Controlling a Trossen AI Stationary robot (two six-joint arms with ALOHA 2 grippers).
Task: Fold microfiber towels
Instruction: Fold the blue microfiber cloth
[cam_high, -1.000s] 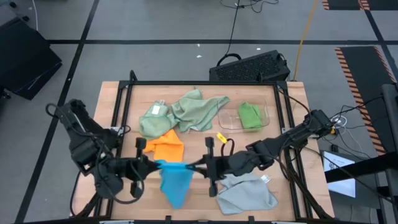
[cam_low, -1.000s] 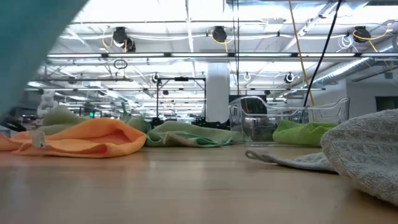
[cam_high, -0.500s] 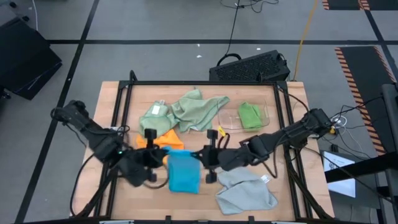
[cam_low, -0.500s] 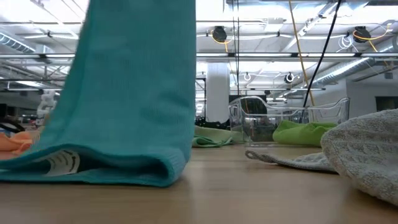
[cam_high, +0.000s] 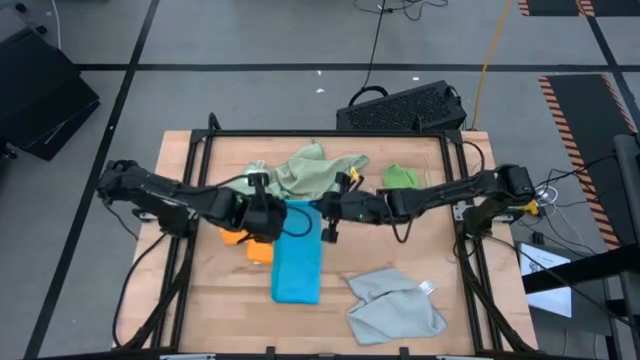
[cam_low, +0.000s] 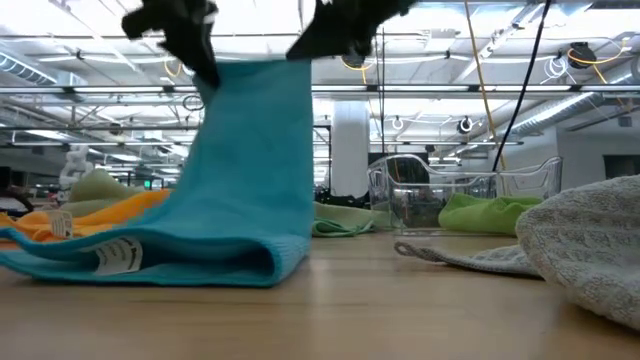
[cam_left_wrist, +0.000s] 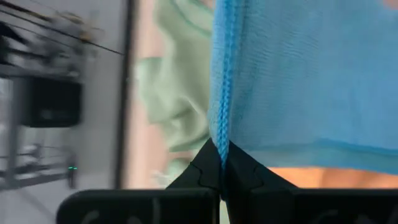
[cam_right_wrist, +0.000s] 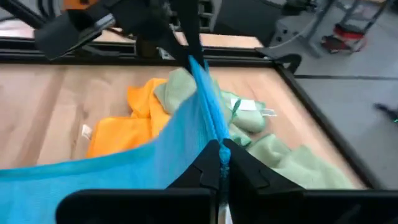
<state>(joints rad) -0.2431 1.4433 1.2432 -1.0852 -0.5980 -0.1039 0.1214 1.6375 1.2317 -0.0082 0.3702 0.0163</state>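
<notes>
Two grippers pinch far edge of blue towel (cam_high: 298, 262): left gripper (cam_high: 272, 214), right gripper (cam_high: 330, 213), towel's near part flat mid-worktop (cam_high: 210, 300).
Low view: blue towel (cam_low: 235, 190) hangs from both jaws, lower fold on worktop; white label (cam_low: 118, 257), print unreadable.
Left wrist: jaws clamped on blue hem (cam_left_wrist: 221, 93).
Right wrist: jaws clamped on edge; orange towel (cam_right_wrist: 127, 124), sage towel (cam_right_wrist: 292, 163) beyond, tag unreadable.

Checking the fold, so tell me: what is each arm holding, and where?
Both hold the blue towel by its raised far edge, one corner each.
</notes>
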